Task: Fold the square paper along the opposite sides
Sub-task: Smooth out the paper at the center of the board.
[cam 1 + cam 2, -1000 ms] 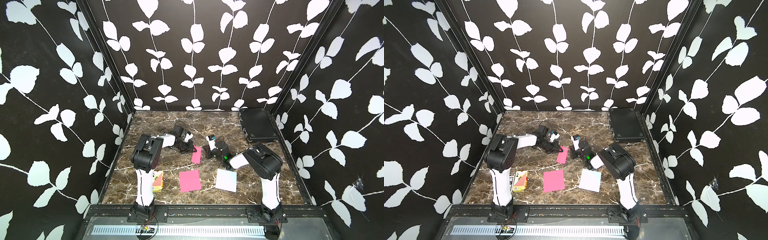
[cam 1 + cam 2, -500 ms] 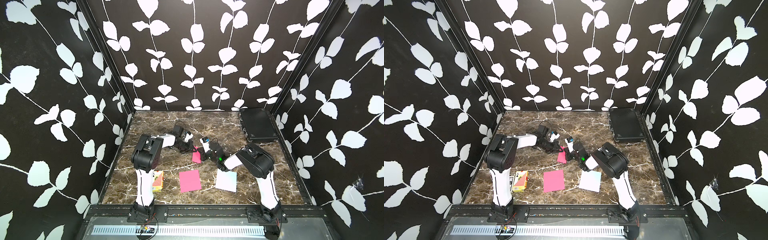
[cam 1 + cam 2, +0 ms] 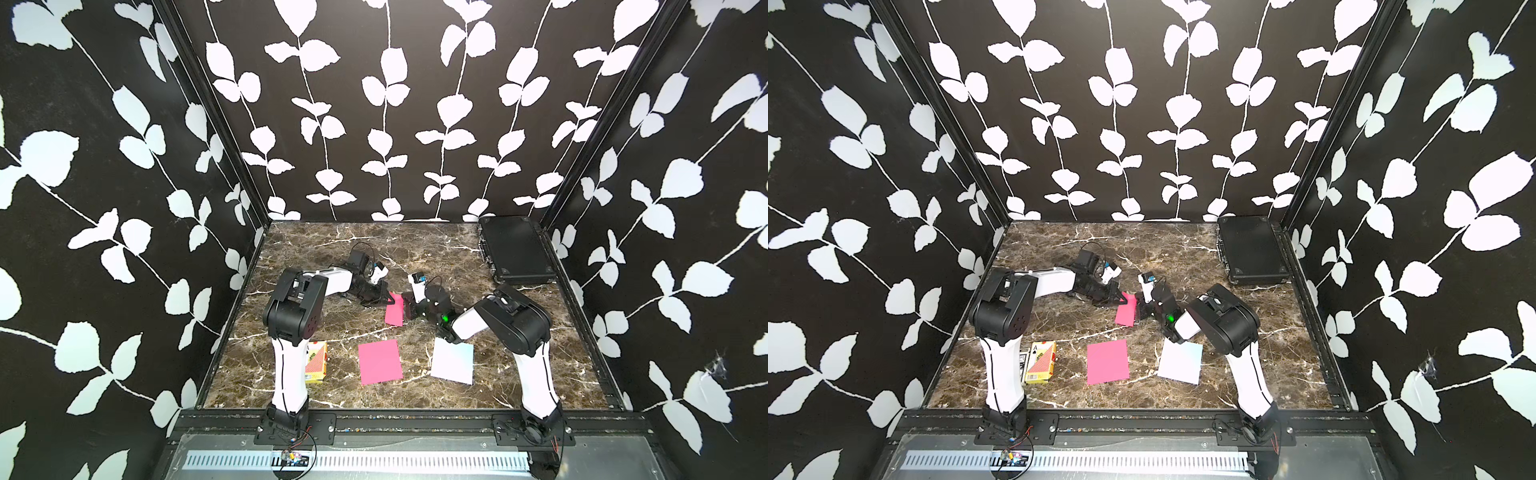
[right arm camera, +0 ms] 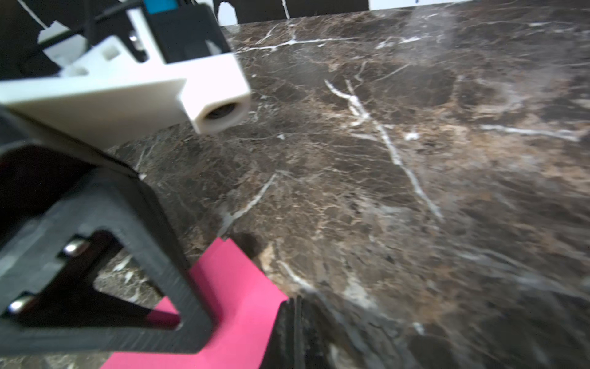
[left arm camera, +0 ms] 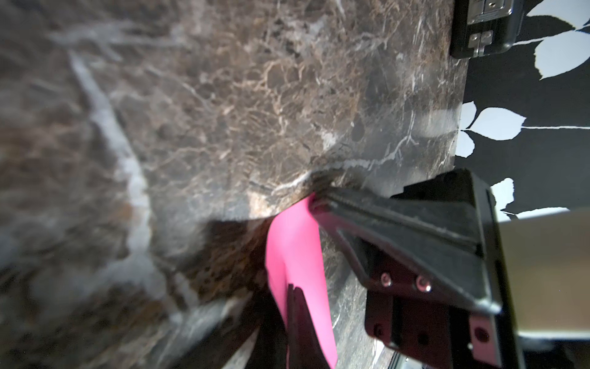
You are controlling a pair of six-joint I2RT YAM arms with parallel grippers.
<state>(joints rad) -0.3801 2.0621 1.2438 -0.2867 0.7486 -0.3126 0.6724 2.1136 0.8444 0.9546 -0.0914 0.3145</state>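
Right gripper (image 3: 409, 306) has swung in from beside the folded pink paper sheet (image 3: 395, 311) to its edge, jaws shut with nothing between them, tips meeting the paper; left gripper (image 3: 385, 297) stays pinched shut on the paper's far corner; paper lies mid-table on the brown marble tabletop (image 3: 457, 257), doubled over; likely the crease gets pressed next.

On the marble table (image 3: 1289, 368), the left gripper (image 3: 1121, 298) meets the far corner of a narrow pink paper (image 3: 1126, 312), while the right gripper (image 3: 1143, 309) sits just beside its opposite long edge (the jaws are too small here to judge). Nearer the front lie a flat pink sheet (image 3: 1106, 361), a pale sheet (image 3: 1180, 362) and a card box (image 3: 1041, 361). A black case (image 3: 1250, 249) rests at the back corner, well apart from both arms.
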